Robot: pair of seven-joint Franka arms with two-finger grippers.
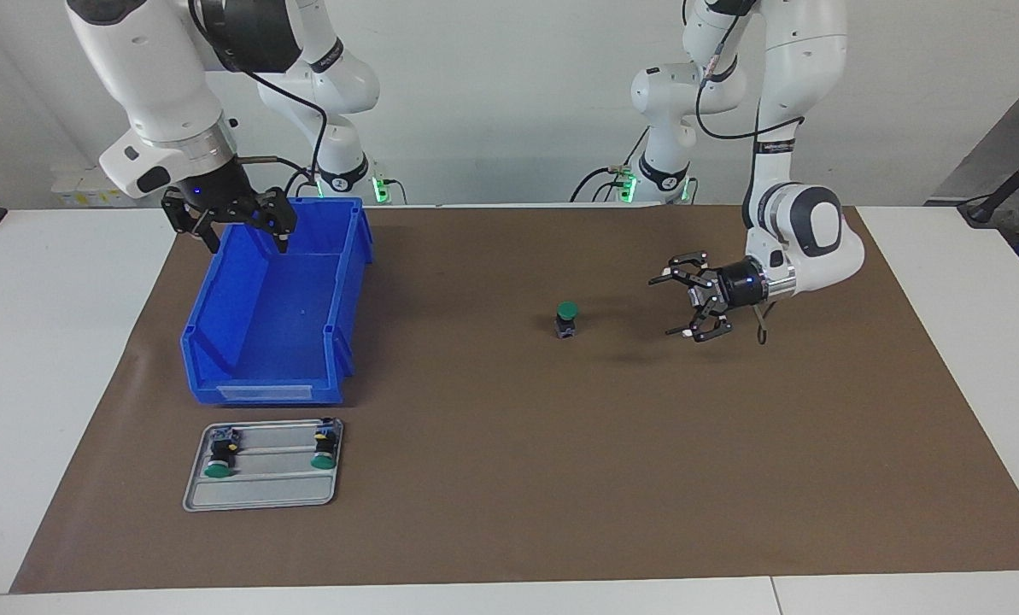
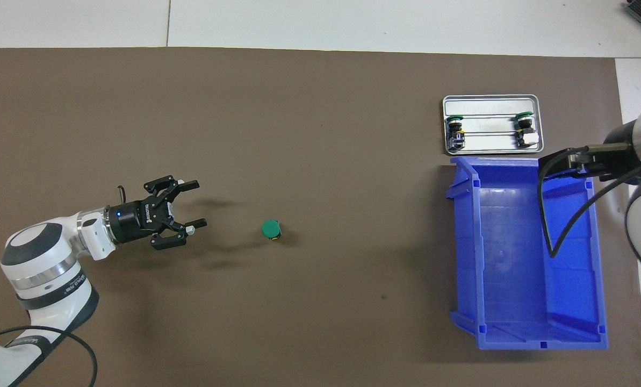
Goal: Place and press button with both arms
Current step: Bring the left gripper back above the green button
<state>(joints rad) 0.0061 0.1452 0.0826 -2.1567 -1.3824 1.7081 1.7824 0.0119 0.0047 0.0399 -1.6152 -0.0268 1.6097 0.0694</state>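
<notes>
A green-capped button [image 1: 567,318] [image 2: 271,229] stands upright on the brown mat [image 1: 509,478], near the middle of the table. My left gripper [image 1: 670,305] [image 2: 195,207] hovers low over the mat beside it, toward the left arm's end of the table. It lies level, is open, points at the button and is about a hand's width from it, holding nothing. My right gripper [image 1: 248,243] [image 2: 567,161] hangs open and empty over the blue bin [image 1: 338,325] [image 2: 513,258], above the end of the bin farther from the robots.
A small metal tray [image 1: 261,491] [image 2: 489,100] lies just past the bin, farther from the robots. Two more green buttons [image 1: 219,457] [image 1: 325,446] lie on their sides in it. White tabletop borders the mat.
</notes>
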